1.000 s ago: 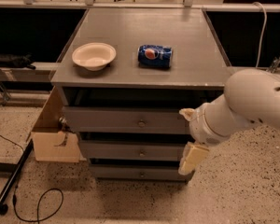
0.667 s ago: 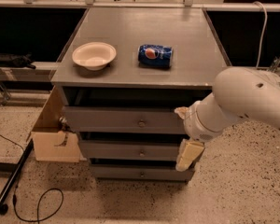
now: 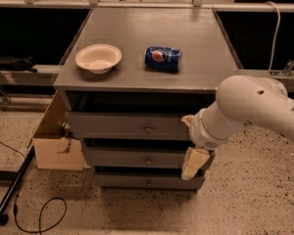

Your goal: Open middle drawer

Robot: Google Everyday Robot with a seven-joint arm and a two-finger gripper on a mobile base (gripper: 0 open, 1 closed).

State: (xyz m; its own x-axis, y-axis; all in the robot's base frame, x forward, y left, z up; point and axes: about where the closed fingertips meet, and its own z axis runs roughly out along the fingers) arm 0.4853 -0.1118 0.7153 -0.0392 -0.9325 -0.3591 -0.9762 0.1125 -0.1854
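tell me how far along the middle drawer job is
Done: nothing on the drawer itself; the middle drawer looks shut. In hand: the gripper sits in front of the cabinet at that drawer's right end, to the right of its knob and not on it. Left: get the gripper onto the knob, grip it and pull the drawer out.

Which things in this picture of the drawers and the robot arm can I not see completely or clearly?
- Camera view: the right end of the middle drawer is hidden by the gripper, which hangs in front of it, right of the knob.
- Whether the gripper touches the drawer cannot be judged from this angle.
- The arm is cut off by the right edge.
- The print on the can is too small to read.
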